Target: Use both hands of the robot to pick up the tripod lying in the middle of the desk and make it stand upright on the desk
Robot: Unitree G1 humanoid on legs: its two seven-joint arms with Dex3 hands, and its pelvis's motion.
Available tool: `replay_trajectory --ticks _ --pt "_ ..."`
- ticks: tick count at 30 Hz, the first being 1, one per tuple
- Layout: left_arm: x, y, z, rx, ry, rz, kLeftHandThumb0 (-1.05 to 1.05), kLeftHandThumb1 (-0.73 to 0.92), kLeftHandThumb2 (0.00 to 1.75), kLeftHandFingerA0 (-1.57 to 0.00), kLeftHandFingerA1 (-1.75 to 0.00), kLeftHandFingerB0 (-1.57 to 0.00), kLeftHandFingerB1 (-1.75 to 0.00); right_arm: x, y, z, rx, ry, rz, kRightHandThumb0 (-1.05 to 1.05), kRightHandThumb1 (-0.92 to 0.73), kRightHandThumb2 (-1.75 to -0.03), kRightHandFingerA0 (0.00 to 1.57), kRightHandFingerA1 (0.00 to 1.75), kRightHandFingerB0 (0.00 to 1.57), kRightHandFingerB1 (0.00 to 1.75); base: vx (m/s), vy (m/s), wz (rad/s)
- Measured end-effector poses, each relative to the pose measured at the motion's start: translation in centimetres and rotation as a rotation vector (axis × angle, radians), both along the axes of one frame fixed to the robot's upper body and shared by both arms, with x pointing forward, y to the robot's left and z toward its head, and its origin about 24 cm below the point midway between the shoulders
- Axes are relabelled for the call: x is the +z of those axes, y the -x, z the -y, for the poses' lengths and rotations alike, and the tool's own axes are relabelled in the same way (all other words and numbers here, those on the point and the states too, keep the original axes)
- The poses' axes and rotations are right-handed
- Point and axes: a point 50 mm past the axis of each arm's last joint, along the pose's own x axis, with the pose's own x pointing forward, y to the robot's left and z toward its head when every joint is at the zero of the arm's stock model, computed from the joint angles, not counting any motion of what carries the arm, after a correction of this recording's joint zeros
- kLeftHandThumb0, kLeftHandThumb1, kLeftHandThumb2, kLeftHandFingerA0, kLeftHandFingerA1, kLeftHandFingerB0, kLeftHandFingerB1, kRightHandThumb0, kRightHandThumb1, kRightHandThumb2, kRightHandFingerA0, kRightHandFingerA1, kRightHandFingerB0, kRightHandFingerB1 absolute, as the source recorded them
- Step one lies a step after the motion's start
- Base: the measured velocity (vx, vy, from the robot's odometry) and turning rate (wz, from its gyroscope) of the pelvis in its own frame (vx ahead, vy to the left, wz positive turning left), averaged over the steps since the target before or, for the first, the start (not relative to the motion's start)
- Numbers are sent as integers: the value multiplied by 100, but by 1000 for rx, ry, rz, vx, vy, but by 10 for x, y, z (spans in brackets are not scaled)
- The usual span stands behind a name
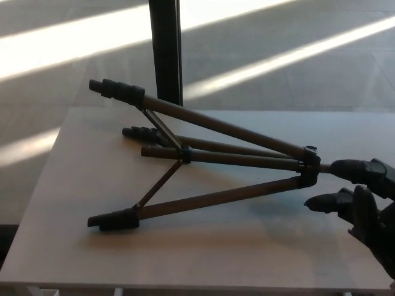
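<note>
The tripod (pixel 210 157) lies mid-desk (pixel 203 253), legs splayed left. It looks rigid, long and probably top-heavy. My right hand (pixel 361 191) is spread, empty, near the hub (pixel 308 165), where I'd grab it.

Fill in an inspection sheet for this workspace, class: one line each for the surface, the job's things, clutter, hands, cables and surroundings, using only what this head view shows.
Surface: pale desk, all in shadow.
Job's things: tripod lying on its side, legs spread, feet toward the robot's left, hub toward its right; not yet upright.
Clutter: nothing seen.
Hands: right hand at the right edge, fingers apart, one in front of the centre column beside the hub, the others below it, contact not clear; left hand not in view.
Cables: nothing seen.
Surroundings: dark post behind the desk; floor with bright bands of sunlight.
</note>
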Motion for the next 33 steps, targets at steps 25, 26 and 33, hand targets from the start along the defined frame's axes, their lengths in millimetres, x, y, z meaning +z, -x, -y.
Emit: replay_trajectory --ticks 25,26,33 --pt "-26 -57 130 -129 -486 -288 -74 68 60 -57 -63 -55 -50 -22 -12 -11 28 -37 -149 -105 -50 -59 124 65 115 56 0 0 0" --pt "-29 -59 133 -127 -504 -296 -74 68 60 -57 -63 -55 -50 -22 -12 -12 30 -39 -151 -105 -50 -59 124 65 115 56 0 0 0" --pt "-50 -74 147 -76 -634 -347 -74 52 94 -32 -68 -47 -59 -24 -12 -19 47 -49 -156 -105 -52 -59 123 66 114 57 0 0 0"
